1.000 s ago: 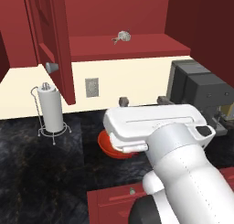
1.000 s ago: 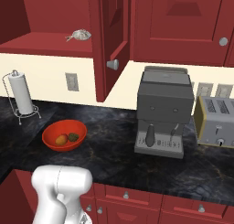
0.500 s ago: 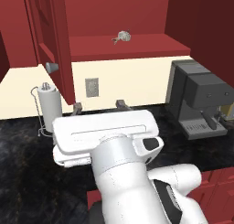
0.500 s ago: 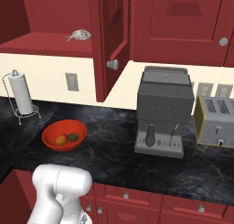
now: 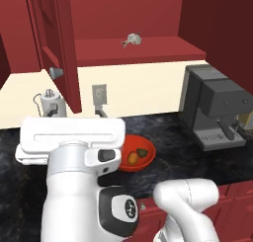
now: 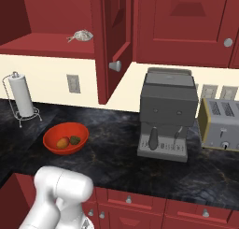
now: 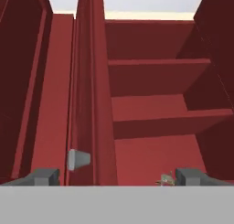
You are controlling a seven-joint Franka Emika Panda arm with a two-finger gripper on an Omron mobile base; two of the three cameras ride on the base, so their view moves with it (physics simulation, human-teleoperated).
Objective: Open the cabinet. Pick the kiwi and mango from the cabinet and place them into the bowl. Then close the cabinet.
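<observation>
Since half a second ago the white arm has swung further left across the left base view, uncovering the bowl [image 5: 138, 153], which the hand had been hiding. The bowl sits on the dark bench [image 6: 116, 144], with the mango [image 5: 132, 158] and the kiwi [image 5: 142, 152] lying side by side inside it. The right base view shows the same bowl [image 6: 65, 138] near the paper-towel stand [image 6: 21, 96], and also a grey coffee machine [image 6: 167, 113] and a toaster [image 6: 221, 125] further right.

The cabinet [image 6: 112, 41] has its left door swung open, its round knob [image 6: 115, 66] facing out. A small grey object [image 6: 81, 35] rests on the cabinet's bottom shelf.

The hand view looks into the cabinet along the edge of the open door: bare red shelves [image 7: 160, 109], the knob [image 7: 78, 159] at lower left. The claw [image 7: 116, 176] holds nothing, its tips set wide apart.
</observation>
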